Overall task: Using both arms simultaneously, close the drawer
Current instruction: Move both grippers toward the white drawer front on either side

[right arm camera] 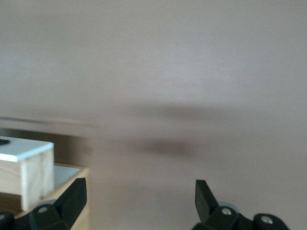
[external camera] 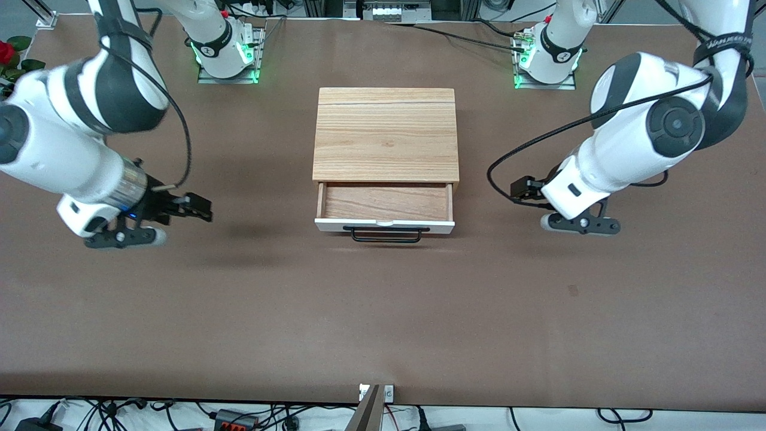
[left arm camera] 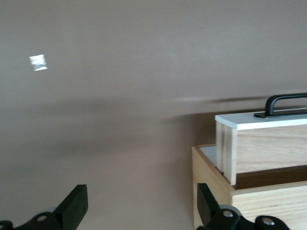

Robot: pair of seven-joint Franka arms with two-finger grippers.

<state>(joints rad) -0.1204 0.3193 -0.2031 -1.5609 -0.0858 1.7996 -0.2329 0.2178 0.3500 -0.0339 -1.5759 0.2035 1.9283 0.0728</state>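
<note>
The drawer (external camera: pixel 385 203) of the oak-grain box (external camera: pixel 386 134) stands pulled out toward the front camera. It is empty, and its white front panel (external camera: pixel 385 225) carries a black bar handle (external camera: pixel 386 234). My left gripper (external camera: pixel 580 225) is open and empty, high over the table beside the drawer toward the left arm's end. My right gripper (external camera: pixel 125 237) is open and empty, high over the table toward the right arm's end, well apart from the drawer. The left wrist view shows the left gripper (left arm camera: pixel 141 201), the drawer (left arm camera: pixel 259 143) and its handle (left arm camera: pixel 285 103). The right wrist view shows the right gripper (right arm camera: pixel 139 196) and the drawer's corner (right arm camera: pixel 24 163).
The brown table (external camera: pixel 383 311) stretches wide around the box. The arm bases (external camera: pixel 227 51) stand with green lights along the edge farthest from the front camera. A red flower (external camera: pixel 6 51) sits at the right arm's end. Cables lie along the nearest edge.
</note>
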